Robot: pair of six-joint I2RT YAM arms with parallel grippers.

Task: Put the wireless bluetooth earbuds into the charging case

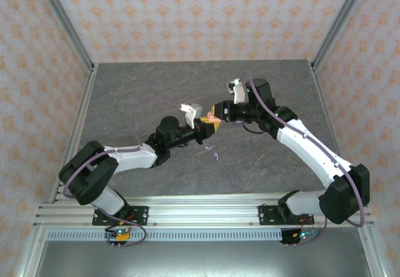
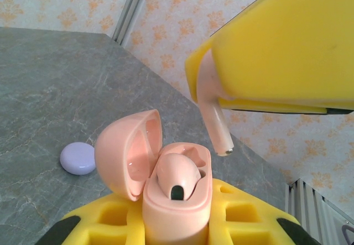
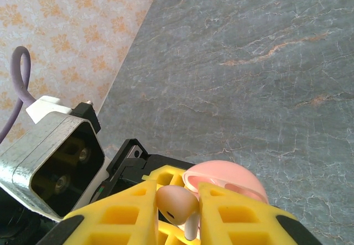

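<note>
left gripper clamps open pink case, one bud seated; right gripper pinches second bud just above. Lilac case shut on table, not yet filled, I'd say.

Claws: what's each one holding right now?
Left claw: closed on the open pink case.
Right claw: closed on a pink bud.

Wide free room on the grey marbled table top, far side and flanks. Near the middle, two tiny lilac plastic earbuds in the way. Over the open pale pink plastic charging case, narrow gap only: raised lid at left, one pocket filled, yellow gripper pad above.
</note>
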